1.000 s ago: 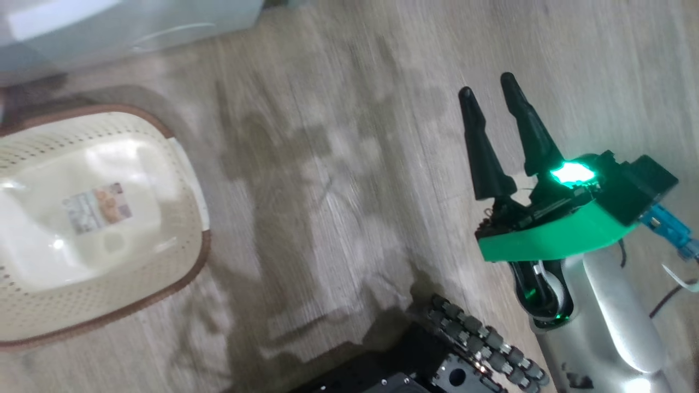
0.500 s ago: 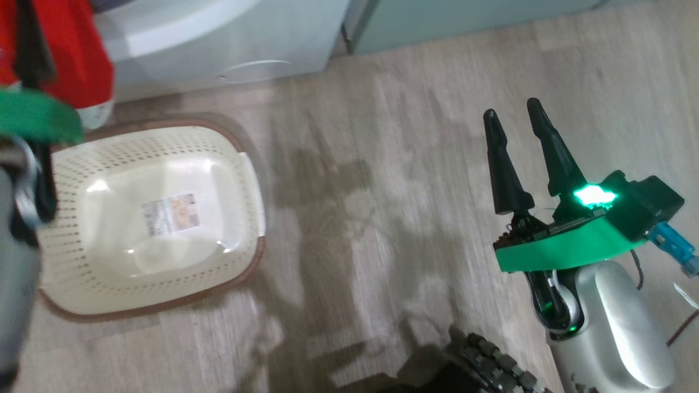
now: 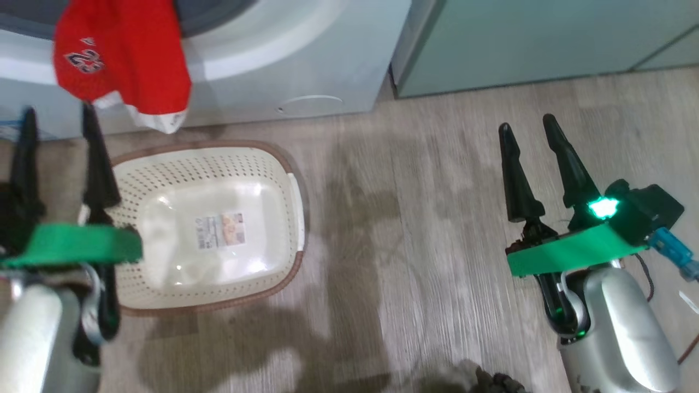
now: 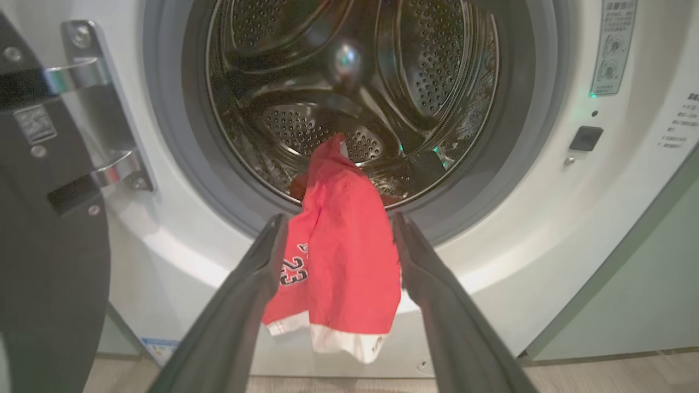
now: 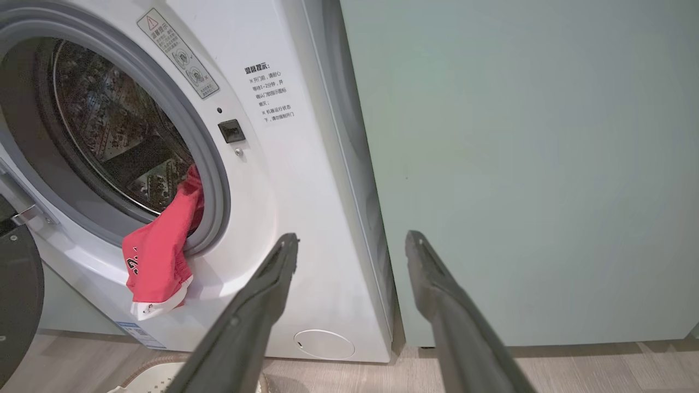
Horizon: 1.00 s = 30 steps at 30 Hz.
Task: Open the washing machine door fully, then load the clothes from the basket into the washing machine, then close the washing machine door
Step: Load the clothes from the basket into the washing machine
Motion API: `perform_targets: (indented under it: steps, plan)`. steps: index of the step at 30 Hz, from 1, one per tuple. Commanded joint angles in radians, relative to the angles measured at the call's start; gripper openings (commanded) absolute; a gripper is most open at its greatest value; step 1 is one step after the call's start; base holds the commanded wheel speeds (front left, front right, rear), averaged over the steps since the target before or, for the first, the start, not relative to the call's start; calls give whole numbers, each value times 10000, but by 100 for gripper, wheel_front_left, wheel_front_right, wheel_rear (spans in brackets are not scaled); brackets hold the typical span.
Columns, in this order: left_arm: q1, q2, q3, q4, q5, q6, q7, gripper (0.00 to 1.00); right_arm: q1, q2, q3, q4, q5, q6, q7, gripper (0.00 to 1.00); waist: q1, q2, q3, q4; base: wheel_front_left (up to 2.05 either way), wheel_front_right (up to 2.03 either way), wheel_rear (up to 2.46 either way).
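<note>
Hanging over the lower lip of the opening, the clothes are half loaded. The upper end of the red fabric lies inside the steel drum, and the white-trimmed lower end droops down the front of the washing machine. The long axis therefore runs top to bottom in the left wrist view, at centre frame.

The left gripper has its jaws spread wide with nothing between them. It points straight at the fabric, which in that view shows between the two fingers and beyond their tips. In the head view the left gripper rises at the left edge, with the clothes at the upper left above it.

The basket sits on the floor at lower centre-left with its bare bottom showing. The washing machine door stands swung open at the left edge of the left wrist view.

The right gripper is equally wide open and empty at the right of the head view. In its own wrist view it faces the seam between the machine and the pale green cabinet, with the clothes at the lower left.

The left arm is judged the nearer and better aligned. The coming move probably means taking the hanging end and carrying it up and forward over the lip into the drum. The door likely cannot shut cleanly until then.
</note>
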Motion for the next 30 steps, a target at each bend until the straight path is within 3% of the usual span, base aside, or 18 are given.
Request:
perform_targets:
  steps: [1, 16, 30]
  plan:
    - [57, 87, 481, -400, 121, -3, -88, 100, 232, -18, 149, -213, -109, 0, -37, 100, 1, -1, -265, 193, 0, 0, 0]
    - [1355, -919, 845, -203, 628, -526, -92, 100, 601, -18, 87, 50, -412, 0, 392, 100, 1, -1, -992, 503, 0, 0, 0]
    - [1326, -1291, 1044, 172, 1008, -980, -93, 100, 707, -18, 117, -190, -470, 0, 586, 100, 1, -1, -989, 544, 0, 0, 0]
